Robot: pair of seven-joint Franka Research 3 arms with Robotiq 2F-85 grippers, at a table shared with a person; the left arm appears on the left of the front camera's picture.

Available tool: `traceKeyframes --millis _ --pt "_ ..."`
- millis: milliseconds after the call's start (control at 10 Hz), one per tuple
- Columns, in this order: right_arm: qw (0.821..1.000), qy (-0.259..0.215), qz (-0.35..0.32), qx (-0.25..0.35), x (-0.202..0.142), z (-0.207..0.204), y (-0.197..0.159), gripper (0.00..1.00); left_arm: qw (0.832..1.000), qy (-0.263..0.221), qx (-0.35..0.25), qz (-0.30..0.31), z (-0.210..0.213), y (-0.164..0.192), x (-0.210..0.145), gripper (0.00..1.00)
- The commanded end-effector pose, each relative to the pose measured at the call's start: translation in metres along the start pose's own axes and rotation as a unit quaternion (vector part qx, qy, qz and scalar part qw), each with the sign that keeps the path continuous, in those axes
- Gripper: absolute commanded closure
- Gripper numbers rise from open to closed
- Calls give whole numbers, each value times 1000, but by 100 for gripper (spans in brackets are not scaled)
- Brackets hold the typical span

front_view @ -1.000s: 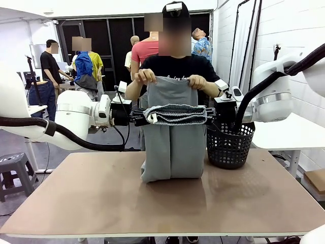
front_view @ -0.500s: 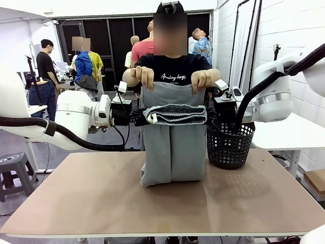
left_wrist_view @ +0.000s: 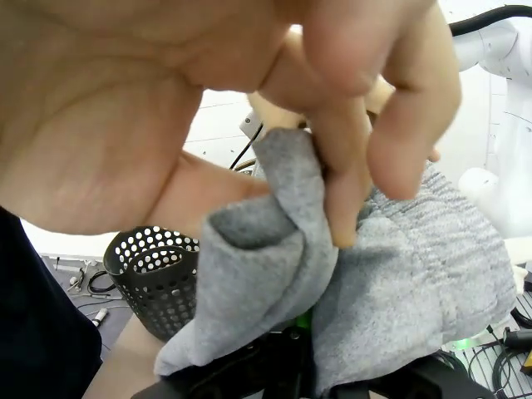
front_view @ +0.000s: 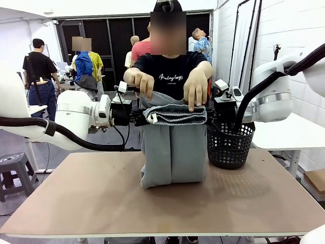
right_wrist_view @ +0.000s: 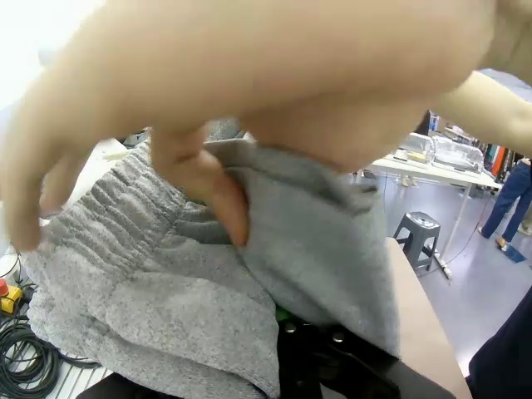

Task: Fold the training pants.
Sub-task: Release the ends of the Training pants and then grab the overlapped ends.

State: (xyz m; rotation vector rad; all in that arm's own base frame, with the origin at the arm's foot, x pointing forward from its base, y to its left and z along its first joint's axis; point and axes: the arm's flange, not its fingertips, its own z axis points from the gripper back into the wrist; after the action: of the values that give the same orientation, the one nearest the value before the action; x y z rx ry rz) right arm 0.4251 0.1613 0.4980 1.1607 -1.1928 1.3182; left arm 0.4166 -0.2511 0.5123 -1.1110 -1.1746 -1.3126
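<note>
Table [front_view: 101, 203] in front view; left wrist: hand [left_wrist_view: 125, 125] pinching training pants [left_wrist_view: 399, 274].

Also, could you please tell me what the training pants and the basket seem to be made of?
The training pants: soft matte grey knit, likely cotton jersey, by its flecked surface and ribbed waistband. The basket: stiff black plastic, seemingly, with mesh holes.

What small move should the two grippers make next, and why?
Probably hold steady, shut: the left gripper and right gripper stretch the waistband of the training pants between them, and the person's hands hold the other end against it.
</note>
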Motion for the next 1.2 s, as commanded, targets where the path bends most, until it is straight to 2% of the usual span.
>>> traceKeyframes --millis 0,1100 --pt "1000 -12 3 -1 0 0 2 100 1000 -1 0 3 0 -1 4 100" --pt "1000 -12 3 -1 0 0 2 100 1000 -1 0 3 0 -1 4 100"
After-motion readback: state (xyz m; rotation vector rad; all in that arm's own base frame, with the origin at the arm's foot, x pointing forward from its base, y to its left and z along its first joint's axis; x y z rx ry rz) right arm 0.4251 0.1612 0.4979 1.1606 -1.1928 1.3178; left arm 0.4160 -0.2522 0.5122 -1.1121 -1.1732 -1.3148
